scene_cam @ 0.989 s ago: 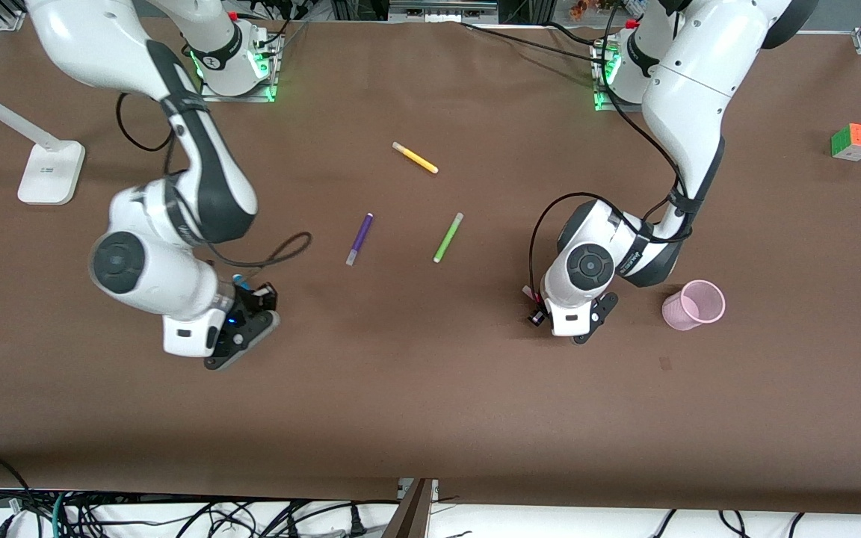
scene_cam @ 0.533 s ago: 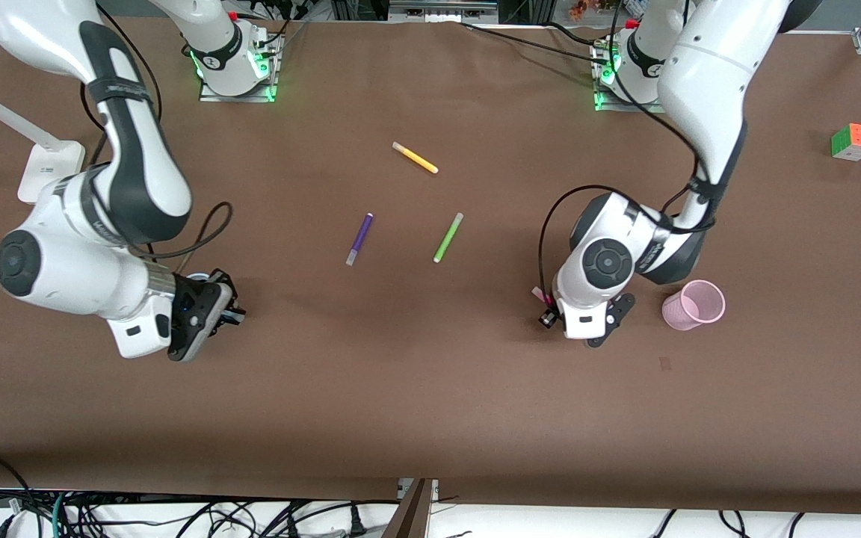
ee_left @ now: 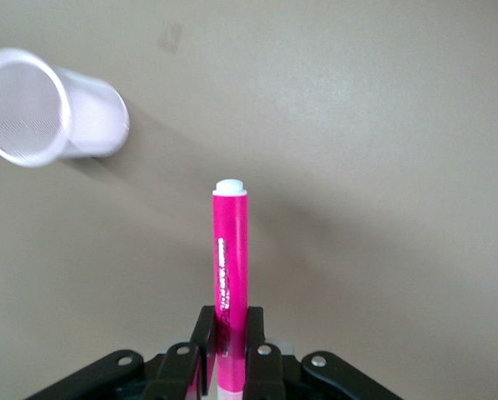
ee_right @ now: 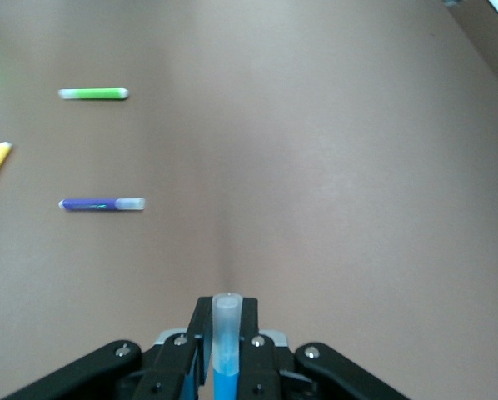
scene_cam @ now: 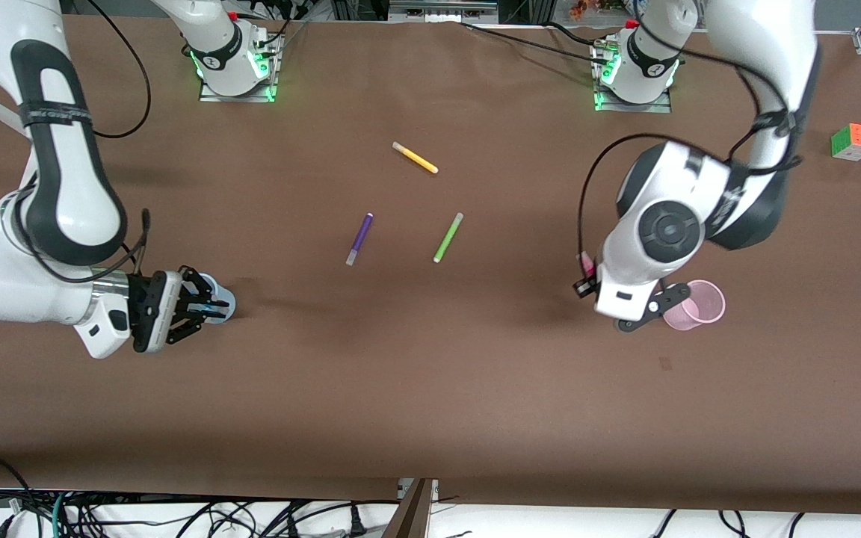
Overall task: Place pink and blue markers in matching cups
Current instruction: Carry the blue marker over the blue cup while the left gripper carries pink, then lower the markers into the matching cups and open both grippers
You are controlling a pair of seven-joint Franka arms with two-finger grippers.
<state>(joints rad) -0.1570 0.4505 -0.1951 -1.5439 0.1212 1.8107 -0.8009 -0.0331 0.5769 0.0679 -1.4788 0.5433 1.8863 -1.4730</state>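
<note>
Your left gripper [ee_left: 226, 354] is clamped on the pink marker [ee_left: 230, 267], pale cap pointing toward the wrist, and hangs over the desk [scene_cam: 430, 388] just beside the pink cup [scene_cam: 694, 305], which stands toward the left arm's end. Your right gripper [ee_right: 224, 354] is clamped on the blue marker [ee_right: 226, 342], greyish cap outward, and sits over the pale blue cup [scene_cam: 220, 297] at the right arm's end. Between the 2 arms 3 markers lie loose on the desk: a yellow marker [scene_cam: 415, 158] farthest from the front camera, then a purple marker [scene_cam: 359, 239] and a lime-green marker [scene_cam: 448, 237] side by side. A colour cube [scene_cam: 854, 141] rests near the left arm's desk edge.
</note>
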